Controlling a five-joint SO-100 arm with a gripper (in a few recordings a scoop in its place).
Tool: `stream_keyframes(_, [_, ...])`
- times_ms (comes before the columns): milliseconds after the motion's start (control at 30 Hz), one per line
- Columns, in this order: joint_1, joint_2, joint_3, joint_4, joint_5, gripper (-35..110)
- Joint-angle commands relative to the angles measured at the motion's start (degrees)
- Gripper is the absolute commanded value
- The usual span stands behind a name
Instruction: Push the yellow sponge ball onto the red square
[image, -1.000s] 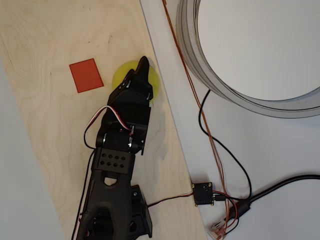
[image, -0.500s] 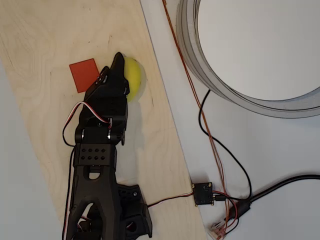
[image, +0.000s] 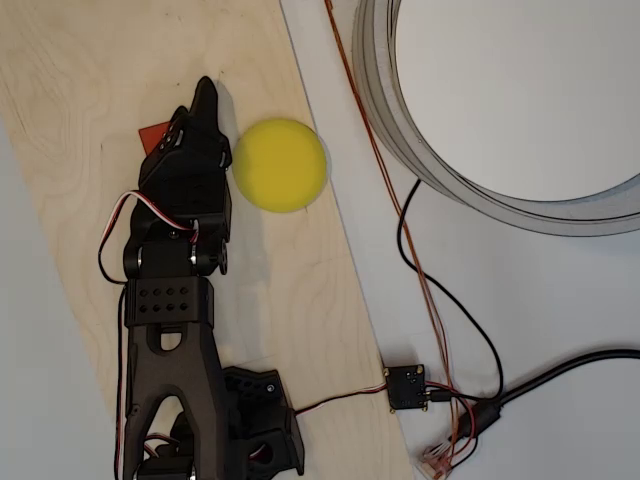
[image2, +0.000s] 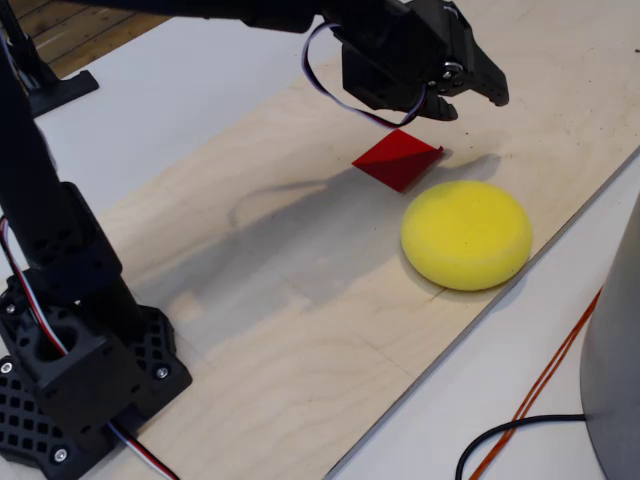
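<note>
- The pale plywood board (image: 90, 80) lies on the white counter (image: 560, 320), running from upper left to bottom centre of the overhead view. Its right edge passes just beside the ball. A push aimed badly could roll the ball off that edge, toward the large grey ring (image: 400, 130) at upper right.
- The black two-finger gripper (image: 205, 95) sits in the upper-left part of the overhead view, with the arm trailing down to the base at the bottom. Its fingers are part open, holding nothing. In the fixed view the gripper (image2: 480, 90) hangs above the square, on the wrong side for pushing. From here any push would send the ball away from the target.
- The bright yellow, matte, round foam sponge ball (image: 279, 165) rests on the board just right of the gripper, apart from it. In the fixed view the ball (image2: 466, 235) lies near the square without covering it. Being soft and light, it may squash or skid sideways if struck off-centre.
- The small flat orange-red square patch (image2: 398, 157) lies near the top centre of the fixed view. In the overhead view the square (image: 152, 134) peeks out at the gripper's left side. A low sweep could snag the patch and shift it.
</note>
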Motion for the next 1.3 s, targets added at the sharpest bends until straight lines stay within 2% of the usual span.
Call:
stream_keyframes(0, [1.58,2.11,-4.48,3.96,-3.34,19])
stream_keyframes(400, [15.12,1.93,-7.73,4.66,-18.72,19])
stream_keyframes(767, [17.93,11.78,6.68,-1.14,-21.01,19])
stream_keyframes(1267, [21.09,22.41,17.40,-3.43,-25.49,19])
